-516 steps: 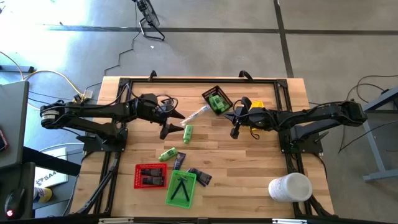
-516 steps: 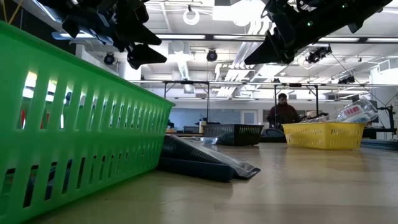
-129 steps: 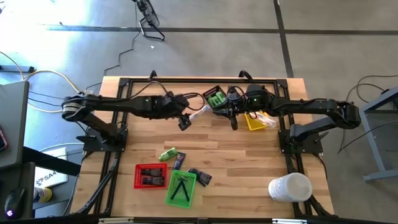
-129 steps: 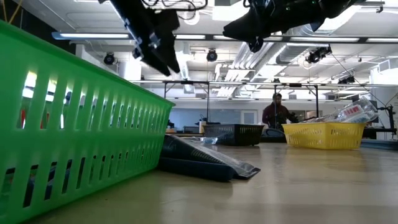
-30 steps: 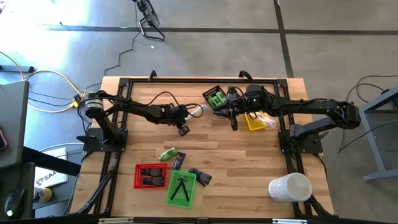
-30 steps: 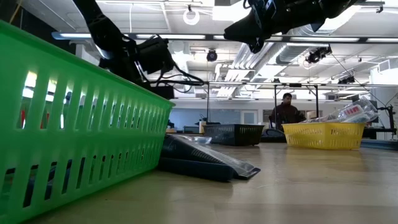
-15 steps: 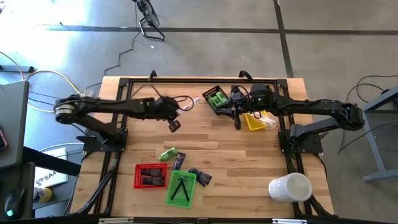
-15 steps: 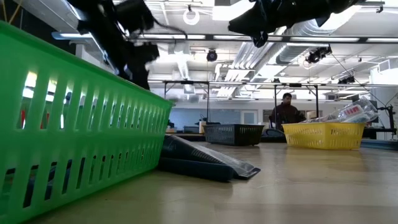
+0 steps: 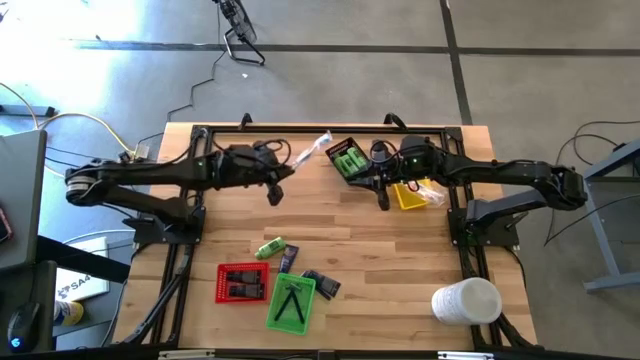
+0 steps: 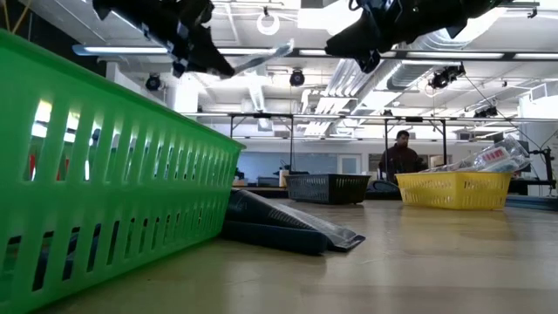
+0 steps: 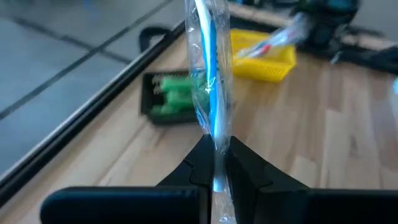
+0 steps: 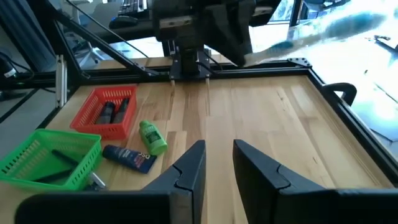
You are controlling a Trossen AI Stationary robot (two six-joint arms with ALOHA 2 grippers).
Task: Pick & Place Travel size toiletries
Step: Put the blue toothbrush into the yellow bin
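A long thin clear-wrapped stick (image 11: 208, 74) with a blue core is in the air over the table's far middle, with my left gripper (image 9: 287, 165) shut on it; the high view shows the stick (image 9: 311, 150) too. Ahead of it stand a black tray (image 9: 347, 160) of green bottles and a yellow tray (image 9: 410, 195). My right gripper (image 12: 219, 163) hovers between those trays, high above the table, slightly open with nothing between its fingers. A green bottle (image 9: 270, 248), a dark tube (image 9: 289, 260) and dark packets (image 9: 320, 283) lie flat on the near middle of the table. My left gripper pinches the stick near its rear end (image 11: 215, 149) between its two fingers. The fingers run along the stick, coming from the table's left. The stick reaches out past the fingertips toward the far right, slanting upward (image 10: 261, 58), lifted clear of the table.
A red tray (image 9: 241, 283) with dark pieces and a green tray (image 9: 291, 303) with thin dark pieces stand at the near edge. A big white cylinder (image 9: 466, 301) lies at the near right corner. A black frame rail (image 9: 320, 128) runs along the far edge.
My left gripper has drawn back toward the table's left and far edges and has risen, now shut on the stick. The stick has been lifted with it and now slants up toward the far right. My right gripper has risen slightly.
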